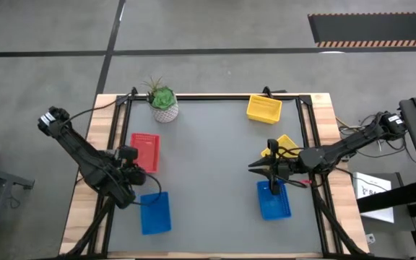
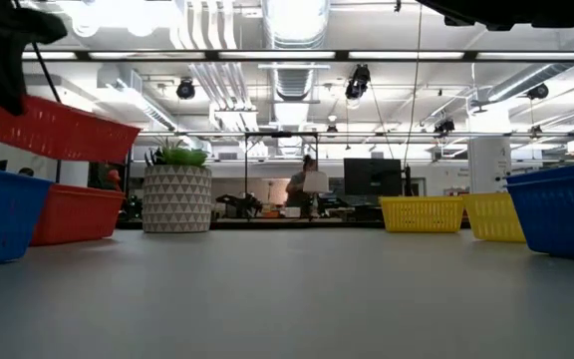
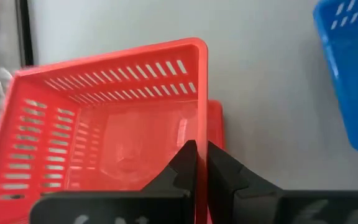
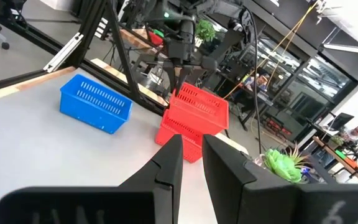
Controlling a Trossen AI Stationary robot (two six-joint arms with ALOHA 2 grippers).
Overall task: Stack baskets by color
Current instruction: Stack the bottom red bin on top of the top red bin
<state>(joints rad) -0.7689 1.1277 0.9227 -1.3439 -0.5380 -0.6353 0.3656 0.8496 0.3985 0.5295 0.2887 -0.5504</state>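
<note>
1. The left gripper (image 3: 197,163) has its jaws pressed together on the rim of a red basket (image 3: 107,124), held in the air just above a second red basket (image 2: 73,211) that rests at the table's left side. In the right wrist view the lifted basket hangs almost square over the lower 1, so the red pile looks close to growing by 1, though the basket is not yet set down.
2. The right gripper (image 4: 191,162) hovers over the blue basket (image 1: 274,200) at the table's right side with its jaws only a narrow slit apart and nothing between them. Whether that basket is already more than 1 deep, I cannot tell.
3. Another blue basket (image 1: 155,212) sits on the near left, well apart from the right blue one, so the blues are not yet gathered.
4. 2 yellow baskets show: one (image 1: 263,108) near the far right corner and one (image 1: 286,144) partly under the right arm. They are near each other but not stacked.
5. Judged from this, most of the sorting remains.
6. The potted plant (image 1: 164,101) stands at the far edge, beyond the red pile and clear of it. The table's middle (image 1: 208,166) gives free passage for carrying blue across.
</note>
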